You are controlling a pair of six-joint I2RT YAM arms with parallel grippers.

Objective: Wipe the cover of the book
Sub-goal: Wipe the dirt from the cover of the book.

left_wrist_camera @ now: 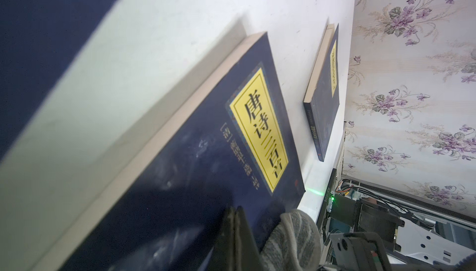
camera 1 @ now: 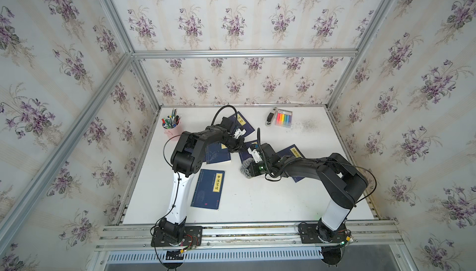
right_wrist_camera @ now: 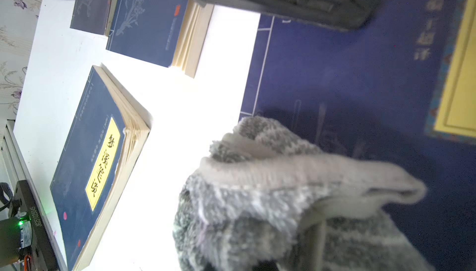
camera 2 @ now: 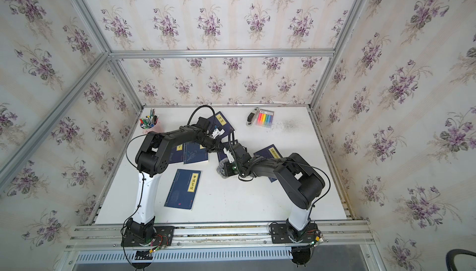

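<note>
Fluffy cloth point(right_wrist_camera: 257, 192), matt paper book cover point(left_wrist_camera: 180, 179) (faintly scuffed), smooth table point(camera 1: 257, 200)

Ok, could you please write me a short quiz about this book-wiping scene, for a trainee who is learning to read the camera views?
1. Choose one: what does the right gripper hold? A) a pen B) the grey cloth C) a stapler
2. True or false: the left gripper is shut.
3. What colour is the pen cup that stands at the back of the table, on the left arm's side?

Key: 1 B; 2 true; 3 pink.
</note>
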